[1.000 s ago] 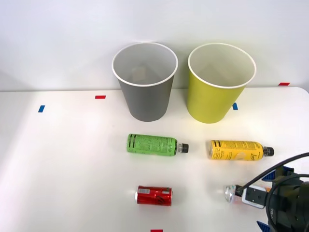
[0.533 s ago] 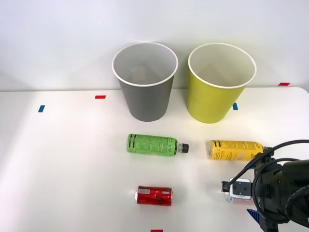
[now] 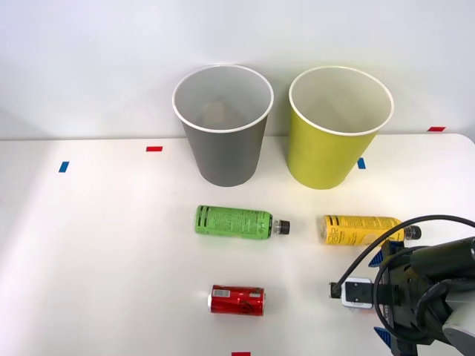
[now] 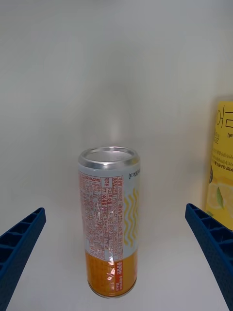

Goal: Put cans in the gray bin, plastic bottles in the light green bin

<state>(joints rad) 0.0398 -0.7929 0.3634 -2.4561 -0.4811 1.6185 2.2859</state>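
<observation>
Right gripper (image 4: 116,272): fingers spread wide, one blue ribbed finger (image 4: 19,243) at each side of the slim orange can (image 4: 110,218), neither touching it. The can lies on its side on the white table (image 3: 111,245) between them, silver top pointing away from the wrist. In the front view the gripper (image 3: 382,297) sits at about 5 o'clock on the table, its body covering the can.

Outward from there: the yellow-label bottle (image 3: 364,230) lies just beside the gripper at 12 o'clock (its label edges into the wrist view near one finger). The green-label bottle (image 3: 237,222) lies near table centre, the red can (image 3: 237,300) at 6 o'clock, both well apart from the arm. The gray bin (image 3: 223,130) and the light green bin (image 3: 338,133) stand upright side by side at 12 o'clock, apparently empty.

Risks, as judged: the can is round and free to roll; an off-centre closure could squirt it sideways. The nearer finger could nudge the yellow-label bottle during descent. The bins stand close together, so a loose release could land in the wrong one.
</observation>
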